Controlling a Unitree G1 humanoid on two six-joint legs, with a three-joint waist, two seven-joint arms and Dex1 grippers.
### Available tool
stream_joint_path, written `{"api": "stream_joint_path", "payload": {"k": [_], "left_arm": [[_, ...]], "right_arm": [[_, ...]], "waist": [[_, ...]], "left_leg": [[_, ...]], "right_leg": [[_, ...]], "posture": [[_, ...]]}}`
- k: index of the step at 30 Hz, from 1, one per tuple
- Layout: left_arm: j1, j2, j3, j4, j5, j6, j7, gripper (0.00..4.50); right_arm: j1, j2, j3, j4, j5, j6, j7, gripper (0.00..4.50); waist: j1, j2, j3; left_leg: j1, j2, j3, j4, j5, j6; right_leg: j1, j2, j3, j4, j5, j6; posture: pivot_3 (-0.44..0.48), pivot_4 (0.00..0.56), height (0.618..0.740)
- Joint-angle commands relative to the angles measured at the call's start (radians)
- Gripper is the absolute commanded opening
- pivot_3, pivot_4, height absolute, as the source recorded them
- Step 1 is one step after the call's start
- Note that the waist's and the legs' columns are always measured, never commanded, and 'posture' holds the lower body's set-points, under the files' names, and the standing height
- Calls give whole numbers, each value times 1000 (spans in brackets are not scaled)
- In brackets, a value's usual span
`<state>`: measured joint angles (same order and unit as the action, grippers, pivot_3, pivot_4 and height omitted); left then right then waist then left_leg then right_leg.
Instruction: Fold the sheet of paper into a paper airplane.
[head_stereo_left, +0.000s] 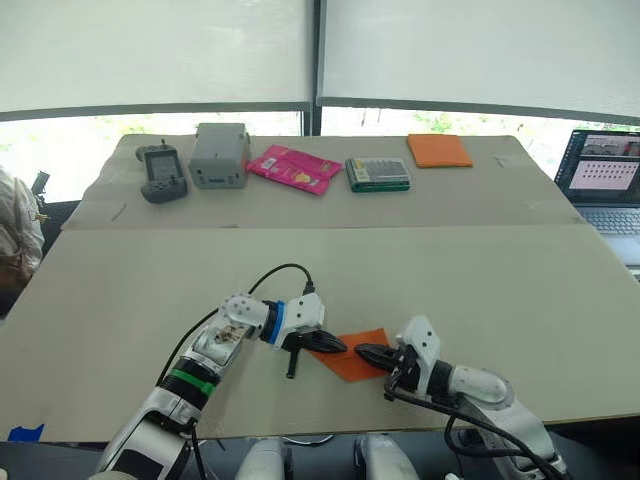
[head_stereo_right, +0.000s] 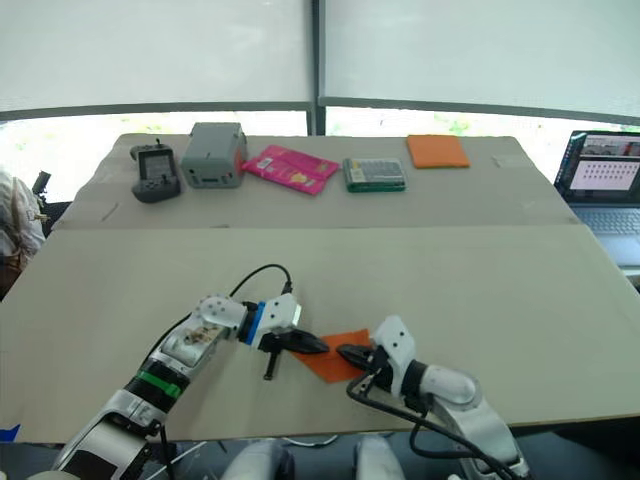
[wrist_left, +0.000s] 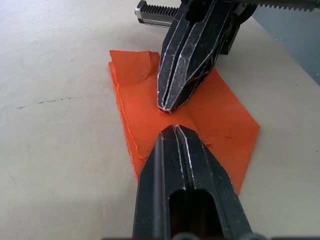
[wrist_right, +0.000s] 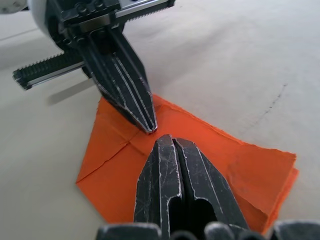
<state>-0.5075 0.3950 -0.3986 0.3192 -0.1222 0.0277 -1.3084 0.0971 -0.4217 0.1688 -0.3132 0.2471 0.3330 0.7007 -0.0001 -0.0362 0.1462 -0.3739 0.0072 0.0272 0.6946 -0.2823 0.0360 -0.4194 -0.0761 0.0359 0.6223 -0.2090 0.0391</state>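
The sheet of paper (head_stereo_left: 357, 358) is bright orange and lies flat on the near table, folded into layers with visible creases and one curled corner (wrist_left: 131, 64). My left gripper (head_stereo_left: 338, 346) is shut, and its tip rests on the paper's left part. My right gripper (head_stereo_left: 362, 351) is also shut and points at the left one, its tip on the paper. In the left wrist view my own shut fingers (wrist_left: 175, 150) nearly meet the right gripper's tip (wrist_left: 167, 102) over the paper (wrist_left: 220, 120). The right wrist view shows the same meeting over the paper (wrist_right: 120, 165).
Along the far table stand a grey handheld device (head_stereo_left: 162, 172), a grey box (head_stereo_left: 220, 154), a pink packet (head_stereo_left: 293, 168), a green box (head_stereo_left: 378, 174) and an orange pad (head_stereo_left: 439, 150). A laptop (head_stereo_left: 605, 180) sits at the right edge. A person (head_stereo_left: 15, 235) is at the far left.
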Motion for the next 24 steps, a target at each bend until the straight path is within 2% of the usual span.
{"api": "stream_joint_path", "payload": {"k": [1,5,11,16,19,24], "left_arm": [[9,11,-28,55,45,3,-4,0],[8,13,-33,61,48,-2,-5,0],[11,8,-38,64,50,-8,1,0],[15,9,-37,61,47,-9,5,0],[18,12,-33,58,45,-11,8,0],[24,13,-28,43,41,-6,13,0]], "right_arm": [[41,-26,-48,55,-46,-2,-59,27],[94,-50,-108,73,-24,-32,-69,27],[131,-13,-224,103,27,-12,-137,27],[110,25,-250,13,70,-95,-141,27],[71,24,-188,-79,59,-140,-99,27],[-10,-27,-41,-47,-50,-70,-65,27]], "waist": [[2,0,-1],[12,0,-4],[13,2,-7],[13,2,-7],[10,5,-7],[7,7,-8]], "left_leg": [[0,0,0,0,0,0],[0,0,0,0,0,0],[6,2,0,-1,-1,1],[6,2,-1,-1,-1,1],[4,2,0,-1,-1,2],[4,2,0,-1,-1,2]], "right_leg": [[0,0,0,0,0,0],[1,-1,0,-2,0,0],[12,0,-1,-11,-3,3],[13,0,-1,-12,-5,2],[10,0,0,-11,-2,3],[9,1,0,-11,-1,2]], "posture": [[0,150,740],[0,150,740],[0,150,740],[0,150,740],[0,150,740],[0,150,740]]}}
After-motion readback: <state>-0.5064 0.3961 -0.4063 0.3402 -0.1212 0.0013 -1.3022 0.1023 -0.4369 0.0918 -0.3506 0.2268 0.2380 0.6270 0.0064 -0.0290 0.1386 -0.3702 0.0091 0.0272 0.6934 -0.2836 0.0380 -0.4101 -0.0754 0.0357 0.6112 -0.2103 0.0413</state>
